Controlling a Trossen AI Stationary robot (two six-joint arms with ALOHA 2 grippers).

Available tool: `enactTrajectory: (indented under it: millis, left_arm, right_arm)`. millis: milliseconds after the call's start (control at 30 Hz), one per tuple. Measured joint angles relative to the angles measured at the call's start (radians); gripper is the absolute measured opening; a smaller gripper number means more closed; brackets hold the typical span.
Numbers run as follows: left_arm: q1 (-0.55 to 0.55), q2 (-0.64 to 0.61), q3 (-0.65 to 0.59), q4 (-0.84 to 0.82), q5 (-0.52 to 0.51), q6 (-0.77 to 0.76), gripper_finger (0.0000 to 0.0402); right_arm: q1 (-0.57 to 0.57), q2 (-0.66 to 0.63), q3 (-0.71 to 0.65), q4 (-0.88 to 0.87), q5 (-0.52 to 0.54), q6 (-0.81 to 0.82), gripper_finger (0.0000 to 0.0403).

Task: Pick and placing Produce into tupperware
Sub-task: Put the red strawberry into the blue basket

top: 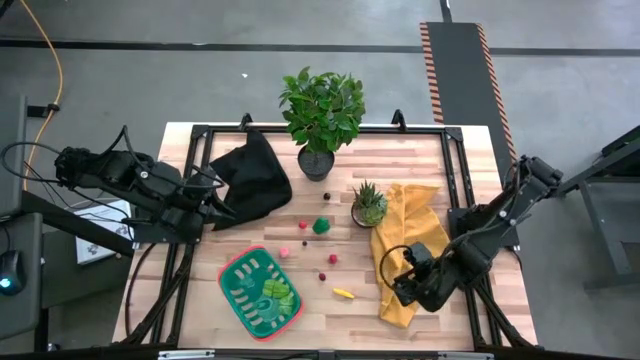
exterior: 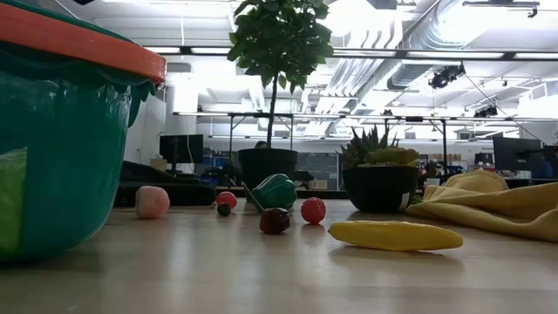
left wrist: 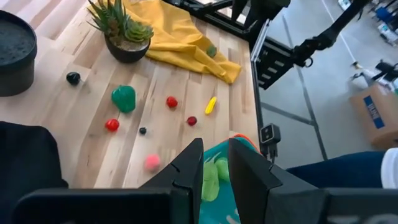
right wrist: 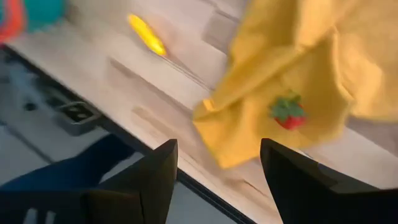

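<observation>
Apparently the sorting is only begun: the tupperware [top: 260, 291] sits at the near left of the tabletop [top: 330, 310] with a green piece or two already inside, while most of the produce lies loose on the bare wood to its right and beyond it. There is a green pepper-like piece [top: 321, 226], a pink ball [top: 284, 252], several small red pieces [top: 332, 259] and a yellow one [top: 343, 293] nearest the front edge. A toy strawberry [right wrist: 288, 112] lies on the yellow cloth [top: 405, 250] at the right. The right gripper [top: 413, 287] hovers over the near end of that cloth with its jaws released and nothing between them. The left gripper [top: 212, 213] hangs at the far left by the black cloth [top: 250, 180], its jaws nearly clenched and empty. The step in hand looks like the right arm's approach to a pick, and the strawberry seems its likeliest target. The next move would call for descending squarely over it without pinching the cloth.
</observation>
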Motion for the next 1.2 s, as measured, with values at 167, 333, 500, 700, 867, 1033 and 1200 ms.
enactTrajectory:
  millis: [167,333,500,700,867,1033,1200]
  left_arm:
    - [0.0,0.0,0.0,-0.012,0.0,0.028,0.0062]
    - [0.0,0.0,0.0,-0.015,0.0,0.047,0.0062]
    - [0.0,0.0,0.0,-0.044,0.0,0.059,0.0062]
    - [0.0,0.0,0.0,-0.066,0.0,0.059,0.0062]
    - [0.0,0.0,0.0,-0.066,0.0,0.059,0.0062]
    - [0.0,0.0,0.0,-0.066,0.0,0.06,0.0062]
    - [0.0,0.0,0.0,-0.068,0.0,0.059,0.0062]
  right_arm:
    - [0.003,0.056,0.006,0.005,-0.061,0.055,0.022]
    - [0.003,0.1,0.006,0.002,-0.109,0.088,0.022]
    - [0.006,0.151,0.003,-0.005,-0.161,0.083,0.0221]
    - [0.008,0.194,-0.032,0.001,-0.18,0.065,0.0241]
    - [0.008,0.208,-0.076,0.032,-0.178,0.057,0.0288]
    - [0.007,0.208,-0.151,0.086,-0.192,0.056,0.0299]
    - [0.003,0.208,-0.223,0.17,-0.193,0.056,0.029]
